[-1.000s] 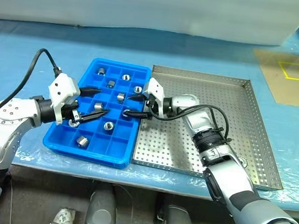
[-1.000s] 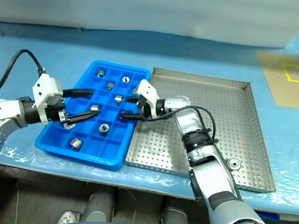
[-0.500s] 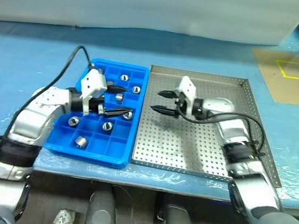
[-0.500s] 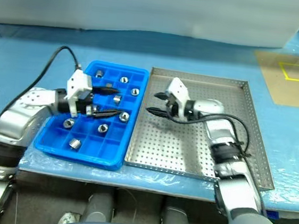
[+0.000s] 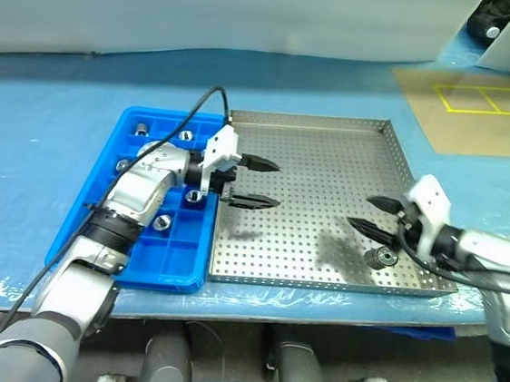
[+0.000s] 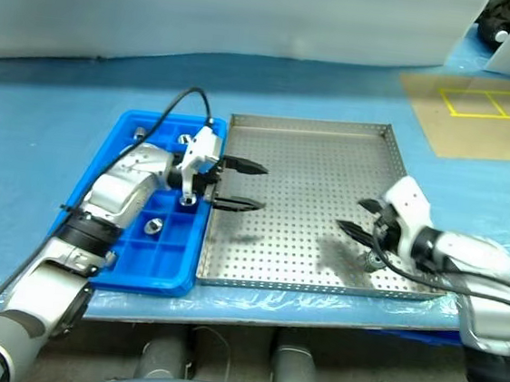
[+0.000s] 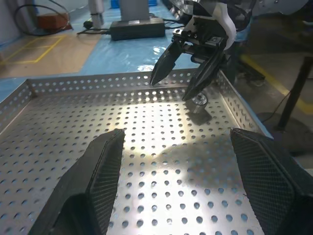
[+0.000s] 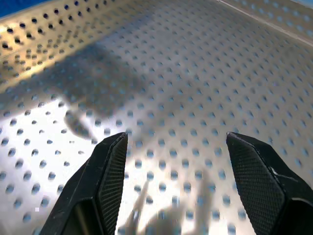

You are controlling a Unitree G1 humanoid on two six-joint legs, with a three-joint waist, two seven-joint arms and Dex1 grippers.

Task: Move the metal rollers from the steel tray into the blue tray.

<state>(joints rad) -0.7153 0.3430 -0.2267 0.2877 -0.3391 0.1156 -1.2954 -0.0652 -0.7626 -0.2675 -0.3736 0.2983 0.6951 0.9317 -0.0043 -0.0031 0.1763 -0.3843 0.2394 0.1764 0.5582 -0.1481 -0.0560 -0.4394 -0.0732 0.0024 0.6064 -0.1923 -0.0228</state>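
The steel tray (image 5: 332, 153) lies mid-table with one metal roller (image 5: 382, 257) standing near its front right corner. My right gripper (image 5: 369, 214) hovers open and empty just left of and above that roller. The left wrist view looks across the perforated floor at the right gripper (image 7: 176, 81) and the roller (image 7: 199, 100). My left gripper (image 5: 263, 184) is open and empty over the tray's left part, pointing right. The blue tray (image 5: 138, 265) sits against the steel tray's left side with several rollers (image 5: 162, 222) in its compartments.
A brown board with yellow lines (image 5: 464, 108) lies at the back right on the blue plastic-covered table (image 5: 40, 150). The left arm's black cable (image 5: 196, 103) arcs over the blue tray. The table's front edge runs just below both trays.
The camera view has shifted. My left gripper swung right from over the blue tray to over the steel tray. My right gripper left the blue tray's edge and moved right to the lone roller.
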